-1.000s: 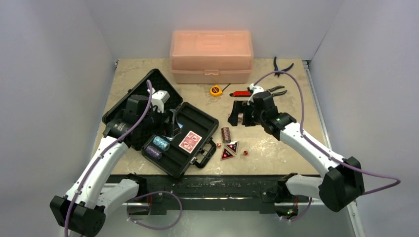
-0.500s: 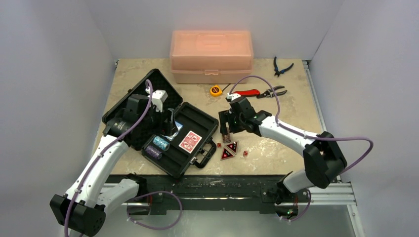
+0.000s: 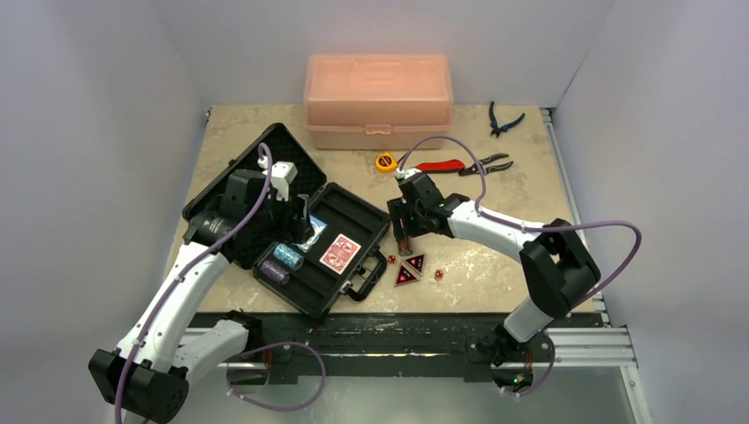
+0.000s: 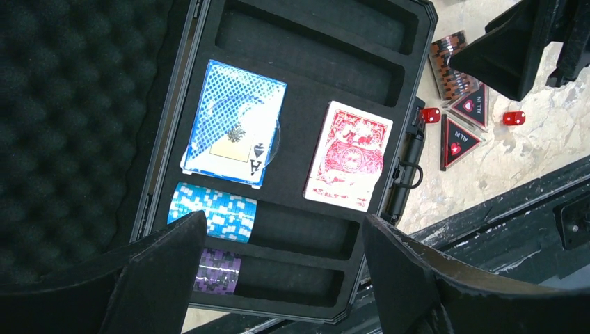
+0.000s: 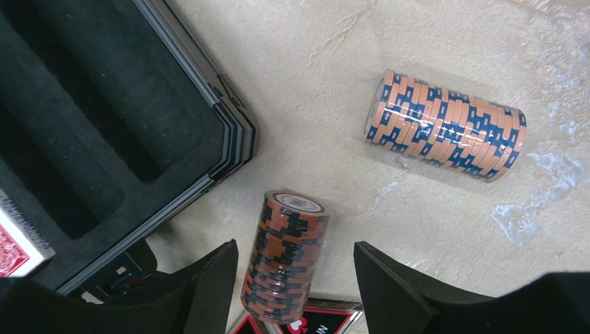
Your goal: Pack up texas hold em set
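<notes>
Presently straddling, with right claw spread and empty, the chip stack lying beside the case, ready for gripping.

case black, lid foam egg-crate | in case: blue deck lattice print, red deck scrollwork, light-blue chips white-flecked, purple chips | right of case: orange-black chips, peach-navy chips, triangles black-red, dice red | behind case: box translucent orange
</notes>
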